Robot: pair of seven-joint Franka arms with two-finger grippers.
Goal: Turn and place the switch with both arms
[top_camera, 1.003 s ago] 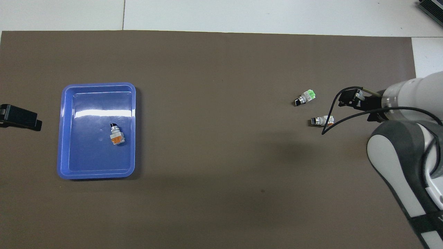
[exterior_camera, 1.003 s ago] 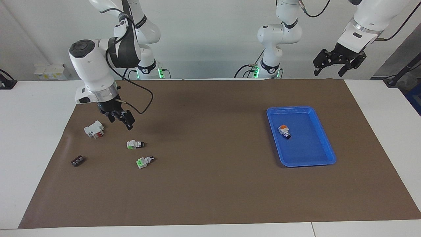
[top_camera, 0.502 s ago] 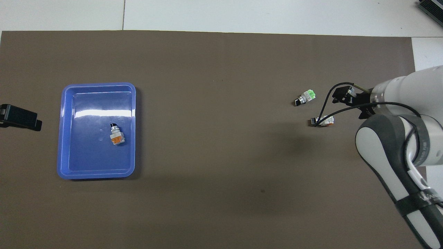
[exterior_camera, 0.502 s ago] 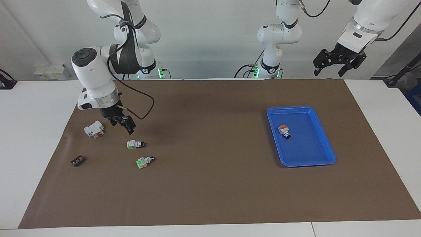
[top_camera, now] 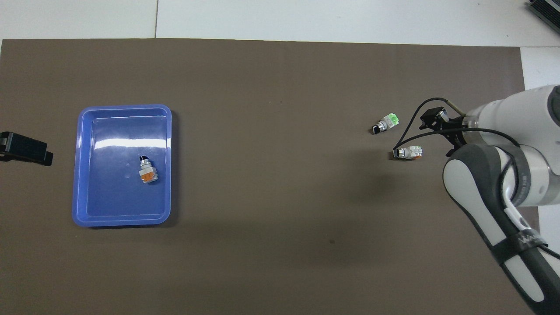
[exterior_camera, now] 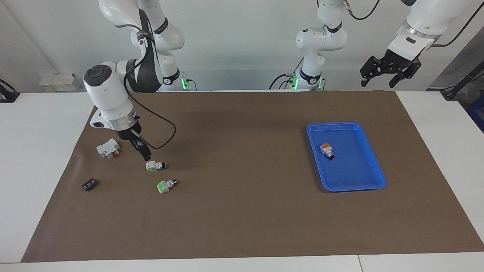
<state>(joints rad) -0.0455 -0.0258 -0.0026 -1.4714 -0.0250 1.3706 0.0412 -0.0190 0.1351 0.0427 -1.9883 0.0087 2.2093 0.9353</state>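
right jaws [exterior_camera: 144, 154] apart coming down toward the switch [exterior_camera: 155, 165], left jaws [exterior_camera: 382, 76] seemingly apart, waiting

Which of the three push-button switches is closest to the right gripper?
The pale green switch, under the right gripper. The brighter green switch lies farther from the robots; the orange-topped switch sits in the blue tray.

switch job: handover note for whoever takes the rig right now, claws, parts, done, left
Right claw: open, still well above the mat, coming down toward the switch, not touching it.
Left claw: open, raised, waiting at its own end of the table.
Tray: holds an orange-topped switch.
Done: part of the approach only.
Left: grasp the switch, turn it with both arms, place it.
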